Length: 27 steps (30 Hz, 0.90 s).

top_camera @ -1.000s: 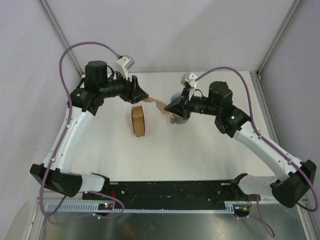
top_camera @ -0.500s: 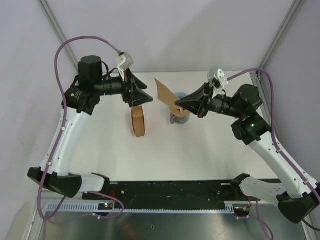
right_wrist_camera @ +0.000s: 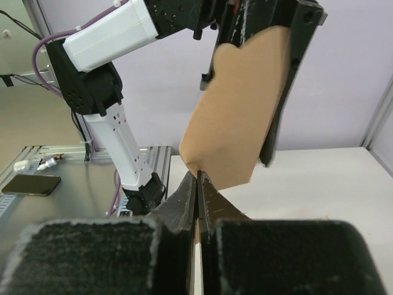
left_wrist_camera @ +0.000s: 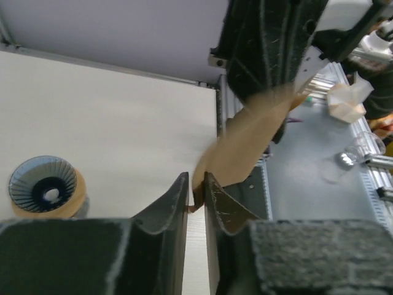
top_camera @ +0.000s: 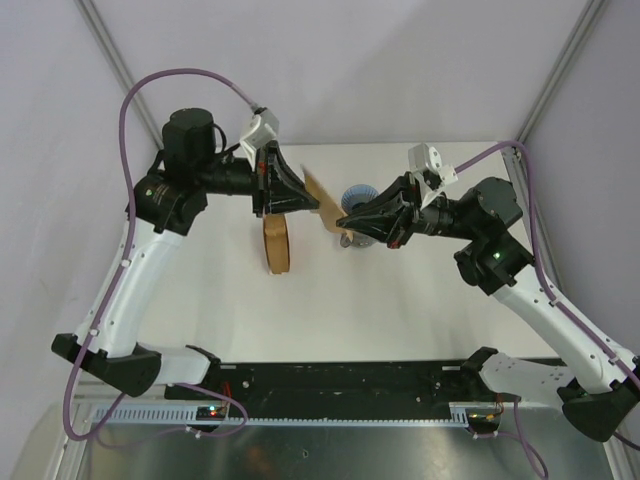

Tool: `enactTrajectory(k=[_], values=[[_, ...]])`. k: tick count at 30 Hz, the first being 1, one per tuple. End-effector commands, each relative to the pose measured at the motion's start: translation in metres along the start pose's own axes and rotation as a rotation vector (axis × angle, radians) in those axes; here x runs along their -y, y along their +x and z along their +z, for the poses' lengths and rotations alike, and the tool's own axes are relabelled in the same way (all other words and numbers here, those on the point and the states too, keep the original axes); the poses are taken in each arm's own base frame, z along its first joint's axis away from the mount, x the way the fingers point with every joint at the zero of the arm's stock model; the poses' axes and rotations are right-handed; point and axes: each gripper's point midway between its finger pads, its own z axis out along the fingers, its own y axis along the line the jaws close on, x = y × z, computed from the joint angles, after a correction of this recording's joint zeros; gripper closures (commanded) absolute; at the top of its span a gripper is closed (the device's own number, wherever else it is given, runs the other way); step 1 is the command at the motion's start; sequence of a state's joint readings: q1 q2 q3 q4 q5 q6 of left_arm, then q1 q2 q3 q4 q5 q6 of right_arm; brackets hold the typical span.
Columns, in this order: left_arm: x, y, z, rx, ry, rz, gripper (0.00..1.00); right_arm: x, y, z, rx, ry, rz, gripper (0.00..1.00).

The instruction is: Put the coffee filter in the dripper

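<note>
The coffee filter (top_camera: pixel 327 213), a thin brown paper sheet, hangs in the air between my two grippers, above the table. My right gripper (right_wrist_camera: pixel 198 178) is shut on its lower corner (right_wrist_camera: pixel 236 117). My left gripper (left_wrist_camera: pixel 196 184) has come in from the opposite side. Its jaws stand narrowly apart with the edge of the filter (left_wrist_camera: pixel 245 144) pinched between the tips. The dripper (top_camera: pixel 358 194), a blue ribbed cone in a tan wooden collar, stands just behind my right gripper (top_camera: pixel 341 222). In the left wrist view the dripper (left_wrist_camera: pixel 44 186) shows from above with nothing in it.
A thick upright stack of brown filters (top_camera: pixel 277 242) stands on the table below my left gripper (top_camera: pixel 318 206). The dripper rests on a glass jug (top_camera: pixel 347 238). Metal frame posts rise at the table's back corners. A phone (right_wrist_camera: pixel 31 183) lies on the metal bench beside the table.
My right gripper has lifted the filter higher. My left gripper has moved right to meet it and narrowed its jaws onto the filter's edge.
</note>
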State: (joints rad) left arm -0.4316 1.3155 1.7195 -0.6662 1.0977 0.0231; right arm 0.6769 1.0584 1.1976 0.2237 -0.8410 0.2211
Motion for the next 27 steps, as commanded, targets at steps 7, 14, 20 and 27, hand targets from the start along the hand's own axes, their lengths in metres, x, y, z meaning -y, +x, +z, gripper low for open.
enactTrajectory(k=[7, 14, 20, 27], values=[[0.043, -0.006, -0.008, 0.017, 0.142, -0.018, 1.0, 0.004, 0.001, 0.003, 0.002, 0.011, 0.015, 1.0], [0.03, 0.023, -0.01, -0.01, 0.069, -0.057, 1.0, 0.029, 0.027, -0.007, -0.086, 0.174, 0.066, 0.61], [0.015, 0.045, -0.01, -0.05, 0.016, -0.049, 1.0, 0.041, 0.04, -0.017, -0.14, 0.271, 0.055, 0.47], [-0.012, 0.079, -0.013, -0.146, -0.115, -0.082, 1.0, 0.056, 0.046, -0.028, -0.179, 0.372, 0.006, 0.4]])
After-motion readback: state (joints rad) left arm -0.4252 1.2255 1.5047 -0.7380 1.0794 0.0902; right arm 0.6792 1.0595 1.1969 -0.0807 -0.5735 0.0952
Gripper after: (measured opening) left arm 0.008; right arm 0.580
